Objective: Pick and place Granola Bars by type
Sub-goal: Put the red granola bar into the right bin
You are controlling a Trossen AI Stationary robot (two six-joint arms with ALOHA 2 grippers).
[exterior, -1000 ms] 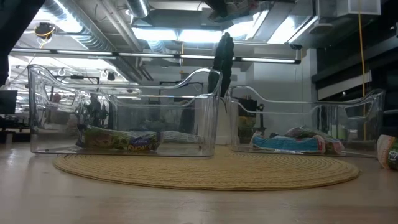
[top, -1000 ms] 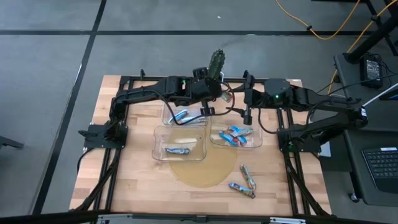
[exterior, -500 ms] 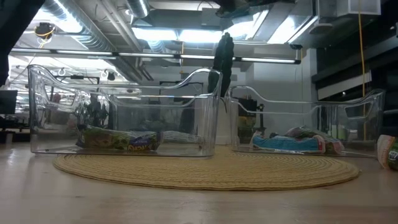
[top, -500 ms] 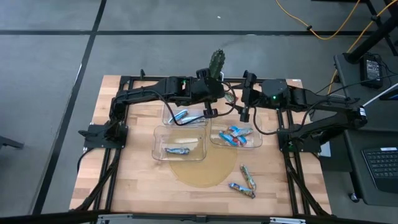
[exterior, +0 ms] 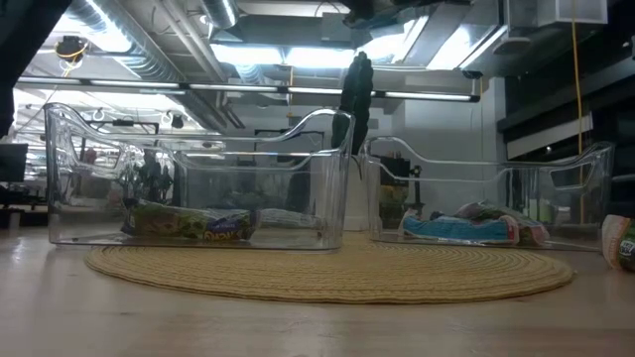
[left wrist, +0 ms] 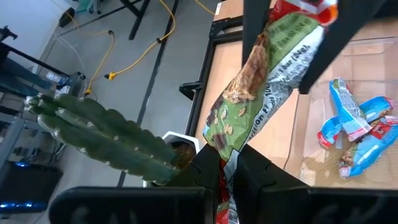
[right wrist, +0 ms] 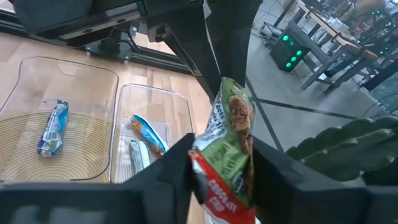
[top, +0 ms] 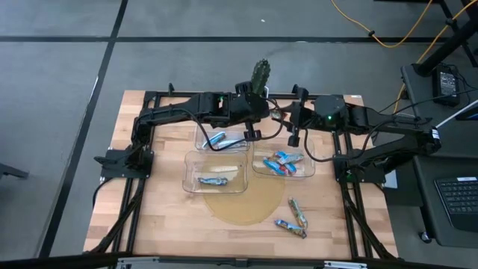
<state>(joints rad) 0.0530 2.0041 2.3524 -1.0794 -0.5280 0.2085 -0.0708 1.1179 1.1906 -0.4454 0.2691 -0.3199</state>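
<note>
- Handover at height, just in front of the cactus (top: 261,75): we see 1 green granola bar (left wrist: 267,81) hanging between 2 grippers, clear of the table.
- The left gripper (left wrist: 227,171) is pinched nearly closed on the bar's lower end. The right gripper (right wrist: 221,168) has its jaws on either side of the other end (how firmly they press, if at all yet, we cannot judge).
- Risk 1: if the left jaws let go before the right grip is secure, the slick foil could slip out. The bar would then drop toward the bin of silver-blue bars (top: 222,139) in front of the cactus, which is the wrong type.
- Risk 2: if either arm pulls away while both jaws are clamped, the wrapper could tear or twist, or the bar could be yanked askew.
- Risk 3: the fingers meet close to the cactus, so a wide retreat could brush it.
- Risk 4: the bin (top: 188,173) farther from the cactus holds 1 blue-and-silver bar. A tilted grip could catch its wall on release.
- 2 loose bars (top: 293,219) lie farthest from the cactus, unsorted.
</note>
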